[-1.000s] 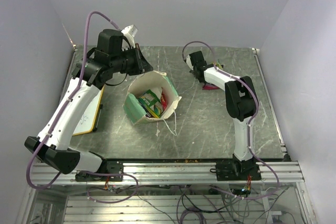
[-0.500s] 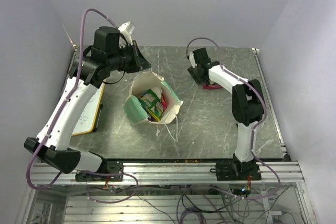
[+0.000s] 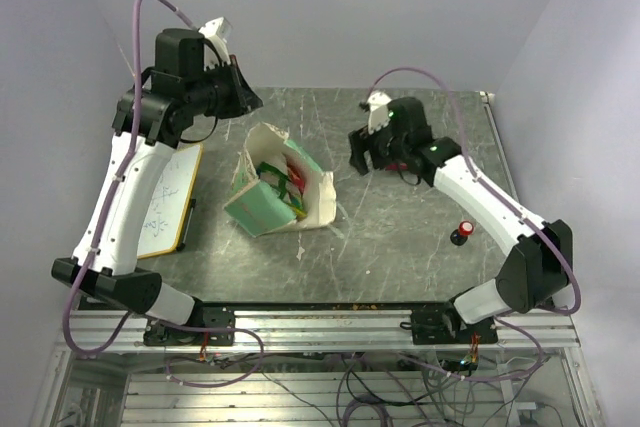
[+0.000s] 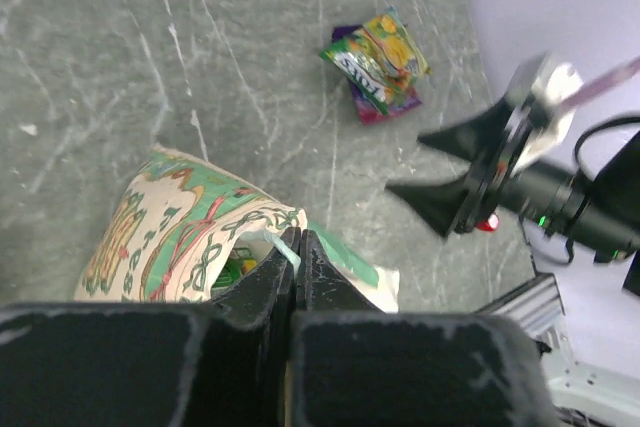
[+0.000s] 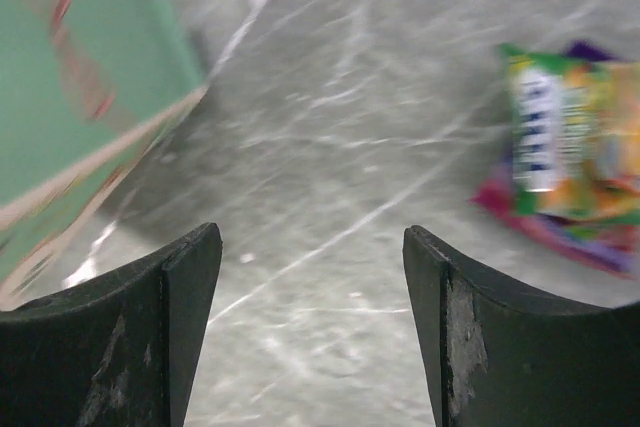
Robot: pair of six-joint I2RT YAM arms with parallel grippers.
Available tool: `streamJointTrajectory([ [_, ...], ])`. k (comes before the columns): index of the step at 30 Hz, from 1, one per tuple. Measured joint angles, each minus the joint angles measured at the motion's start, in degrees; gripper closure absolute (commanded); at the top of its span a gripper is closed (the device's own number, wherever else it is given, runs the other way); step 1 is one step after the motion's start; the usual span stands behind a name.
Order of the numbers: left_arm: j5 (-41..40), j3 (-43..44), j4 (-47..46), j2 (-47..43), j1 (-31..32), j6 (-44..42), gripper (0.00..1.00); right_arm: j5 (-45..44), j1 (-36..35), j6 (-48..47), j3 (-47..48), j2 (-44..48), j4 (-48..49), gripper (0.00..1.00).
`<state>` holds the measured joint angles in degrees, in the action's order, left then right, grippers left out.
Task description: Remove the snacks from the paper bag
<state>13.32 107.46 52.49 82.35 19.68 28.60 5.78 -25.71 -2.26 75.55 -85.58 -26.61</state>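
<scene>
Left claw [image 4: 297, 247] is clenched, its fingers pressed together on what looks like the thin handle of the paper bag [image 3: 275, 197]. It has risen over the last second, and the bag has tipped with it, so the open mouth now leans toward the right arm's side.

Right claw [image 5: 312, 237] is released, jaws wide and holding nothing. It has swung away from the two packets [image 4: 378, 72] already out of the bag. They lie on the tabletop [image 3: 400, 237] to the far right of the bag, a yellow-green one on top of a pink-purple one. The claw now hangs between them and the bag, closer to the bag's mouth than it was.

I read this as one drop-off finished and the next fetch starting, with the left arm presenting the opening. More snacks [image 3: 283, 185] sit inside the bag, yellow-green and red showing at the mouth, so the task is only partly done. They lie to the left of the right claw, apart from it, with the bag's cream rim between.
</scene>
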Motion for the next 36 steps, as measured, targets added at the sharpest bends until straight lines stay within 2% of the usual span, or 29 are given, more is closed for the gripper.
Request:
streamJointTrajectory([
  [6,-1.0,7.9,1.4,4.9,-1.1,-5.8,0.93,4.3,-9.3,7.8,-7.9,0.6,1.0,0.27],
  [11,-1.2,8.7,1.5,6.3,0.0,-11.5,0.93,6.0,-10.9,13.1,-10.2,0.8,4.5,0.28],
  [17,-0.1,7.3,0.9,6.8,5.3,-16.7,0.93,10.1,-12.0,20.3,-16.8,0.9,12.3,0.3],
  [22,5.5,-3.4,-4.3,4.6,6.8,-15.8,0.93,11.0,-13.5,26.8,-23.9,0.9,19.5,0.3],
  [28,12.3,-20.1,-11.5,-3.3,7.7,-10.1,0.93,10.3,-13.6,27.5,-26.8,2.9,19.5,0.3],
  [31,14.6,-23.8,-13.3,-6.8,7.9,-7.5,0.93,9.3,-13.6,25.4,-26.8,6.6,17.7,0.29],
  [36,16.1,-25.5,-16.2,-9.9,8.0,-3.5,0.93,6.9,-14.3,17.9,-28.5,17.7,17.7,0.28],
])
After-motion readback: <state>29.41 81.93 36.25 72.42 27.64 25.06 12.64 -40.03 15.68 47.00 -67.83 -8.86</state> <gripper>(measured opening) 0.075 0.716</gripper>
